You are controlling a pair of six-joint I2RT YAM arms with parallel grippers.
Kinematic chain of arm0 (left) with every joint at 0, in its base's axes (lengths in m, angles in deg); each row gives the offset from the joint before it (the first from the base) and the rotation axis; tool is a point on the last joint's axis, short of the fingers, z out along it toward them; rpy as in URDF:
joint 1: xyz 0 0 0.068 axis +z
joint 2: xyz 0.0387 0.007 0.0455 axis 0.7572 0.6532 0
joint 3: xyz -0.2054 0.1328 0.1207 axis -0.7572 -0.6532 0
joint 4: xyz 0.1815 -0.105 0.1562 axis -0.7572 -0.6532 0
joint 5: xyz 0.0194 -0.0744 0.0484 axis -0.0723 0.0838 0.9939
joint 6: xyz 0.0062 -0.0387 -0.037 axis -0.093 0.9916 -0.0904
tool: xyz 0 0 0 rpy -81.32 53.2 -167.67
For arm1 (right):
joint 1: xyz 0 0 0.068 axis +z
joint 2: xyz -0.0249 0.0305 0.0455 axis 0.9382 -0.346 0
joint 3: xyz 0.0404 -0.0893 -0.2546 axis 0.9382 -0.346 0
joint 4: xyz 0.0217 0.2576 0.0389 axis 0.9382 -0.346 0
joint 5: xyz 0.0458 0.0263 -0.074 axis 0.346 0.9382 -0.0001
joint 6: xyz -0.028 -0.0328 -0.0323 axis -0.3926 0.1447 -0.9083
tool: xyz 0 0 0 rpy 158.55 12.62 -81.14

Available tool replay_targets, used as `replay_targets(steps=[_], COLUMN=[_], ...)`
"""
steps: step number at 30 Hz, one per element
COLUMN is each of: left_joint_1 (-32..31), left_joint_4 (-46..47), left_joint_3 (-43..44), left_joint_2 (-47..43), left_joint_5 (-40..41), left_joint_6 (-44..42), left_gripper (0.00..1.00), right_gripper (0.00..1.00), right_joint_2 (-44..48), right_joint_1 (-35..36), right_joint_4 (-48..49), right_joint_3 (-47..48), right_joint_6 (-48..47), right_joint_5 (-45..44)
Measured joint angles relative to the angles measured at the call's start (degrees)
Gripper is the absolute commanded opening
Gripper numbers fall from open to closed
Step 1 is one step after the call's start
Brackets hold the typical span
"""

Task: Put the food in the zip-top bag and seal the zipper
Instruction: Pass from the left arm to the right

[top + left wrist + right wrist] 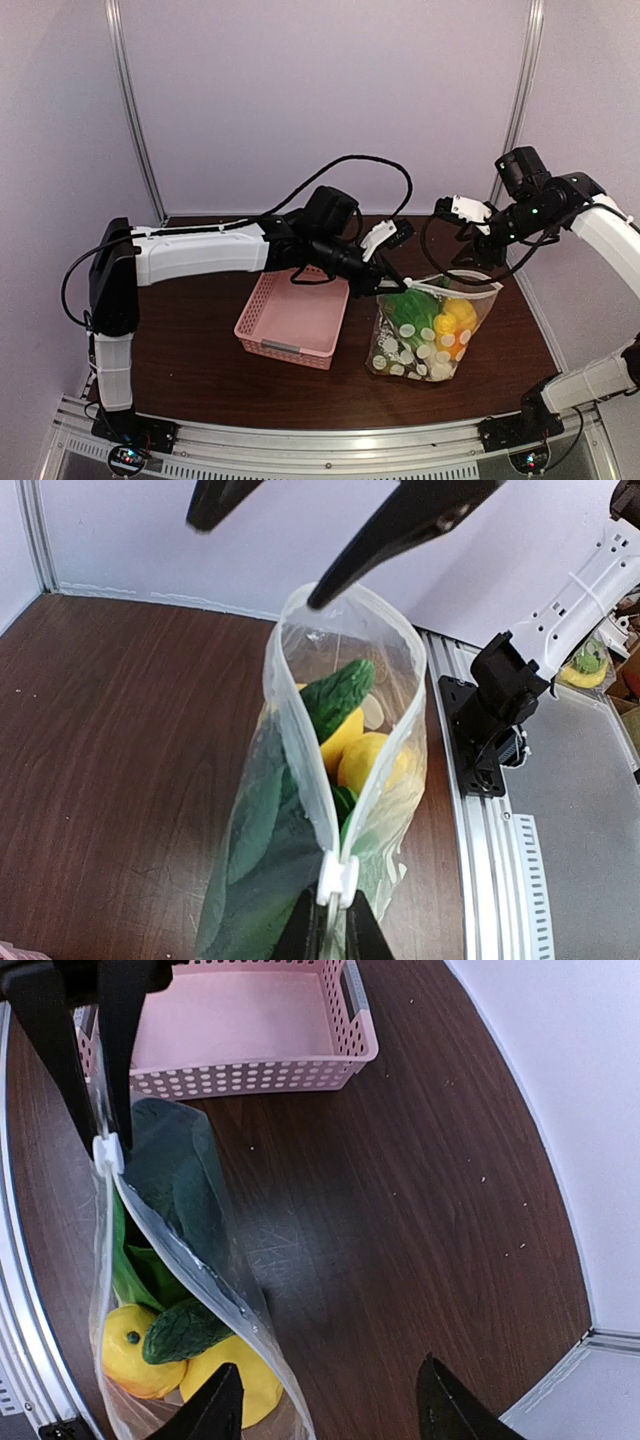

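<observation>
Black jaws of the left gripper [333, 908] are pinched tight on a white tab [337, 877] at one end of the zipper [300, 770], holding the zip-top bag [430, 335] upright by its mouth. From the tab the two sides of the zipper part, and the mouth gapes open along the rest of its length.

Across the mouth, the jaws of the right gripper [330, 1365] are spread wide and hold nothing. The other end of the bag's mouth lies just beside one of the gripper's fingers [222, 1405], and the pictures do not show whether the two touch.

Inside the clear, white-dotted plastic, a green leafy vegetable [255, 825] stands against the side nearest the left gripper. A cucumber [340, 692] lies tilted on top of two lemons [372, 760]. Seen from above, more yellow and orange pieces show through the bag's wall on the right, too small to name.

The bag rests on the dark wooden table [200, 370], about midway between its centre and its right edge. A pink basket [290, 318] sits just beside the bag on the left, near the middle of the table. The left arm reaches over the basket's far rim to the bag, while the right arm comes in from the table's right edge.
</observation>
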Motion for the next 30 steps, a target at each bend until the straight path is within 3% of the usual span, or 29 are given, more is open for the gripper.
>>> replay_targets(steps=[15,18,22,28,30], left_joint_1=[0.0,0.0,0.1,1.8,2.6], left_joint_4=[0.5,0.6,2.2,8.9,11.6], left_joint_3=[0.3,0.3,0.1,0.1,0.1], left_joint_2=[0.0,0.0,0.1,0.7,0.9], left_joint_5=[-0.3,-0.3,-0.3,1.6,2.3], left_joint_6=[-0.4,-0.5,-0.8,-2.1,-3.0], left_gripper=[0.01,0.00,0.00,0.03,0.21], right_gripper=[0.59,0.46,0.00,0.00,0.00], right_joint_2=[-3.4,-3.2,-5.0,-9.2,-8.4], right_joint_1=[-2.6,-3.1,-5.0,-8.1,-8.5], right_joint_4=[-6.4,-5.1,-3.9,-2.8,-1.7], right_joint_3=[-0.8,-3.3,-5.0,1.3,5.6], right_joint_6=[-3.9,-4.2,-4.3,-2.2,-0.7], right_joint_5=[-0.8,-0.9,-1.0,-0.7,0.2])
